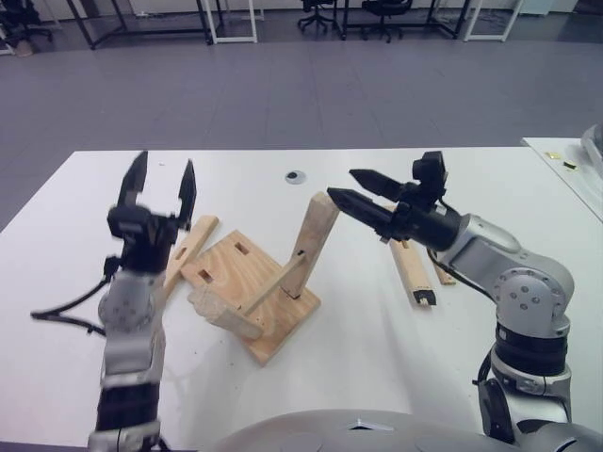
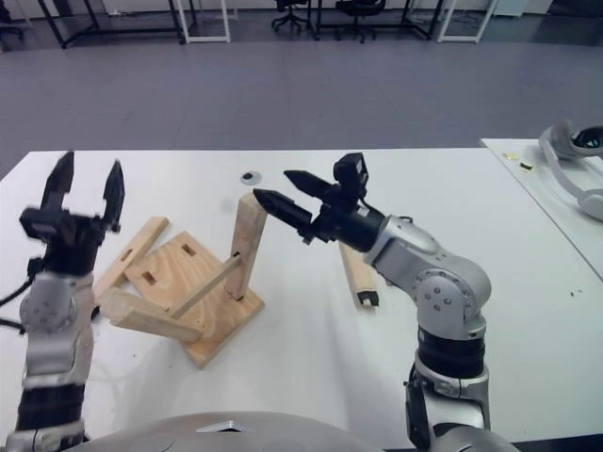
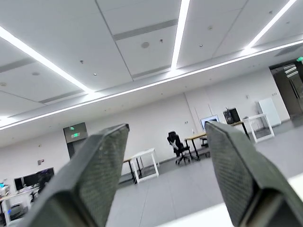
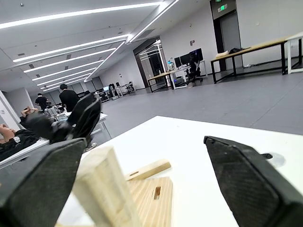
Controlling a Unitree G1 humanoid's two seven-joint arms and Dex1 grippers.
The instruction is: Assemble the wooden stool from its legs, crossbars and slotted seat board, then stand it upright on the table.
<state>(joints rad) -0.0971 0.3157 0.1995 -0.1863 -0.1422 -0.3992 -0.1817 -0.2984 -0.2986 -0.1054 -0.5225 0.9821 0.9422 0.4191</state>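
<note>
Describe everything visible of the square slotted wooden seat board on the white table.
The square wooden seat board looks like pale plywood and lies flat on the white table, one corner toward the robot. Two rectangular slots are empty near its far-left edge. A thick wooden leg stands in it near the right corner, leaning; a thin wooden crossbar joins it to a second thick leg standing in the board near the near corner, also leaning.

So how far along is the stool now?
Partly built. Done: one leg stands in the seat board, and a crossbar links it to a second leg also standing in the board. In hand: nothing; the right gripper is open by the first leg's top, the left gripper open and raised. Left: one loose leg beside the board, a fourth leg under the right arm, then turning everything upright.
</note>
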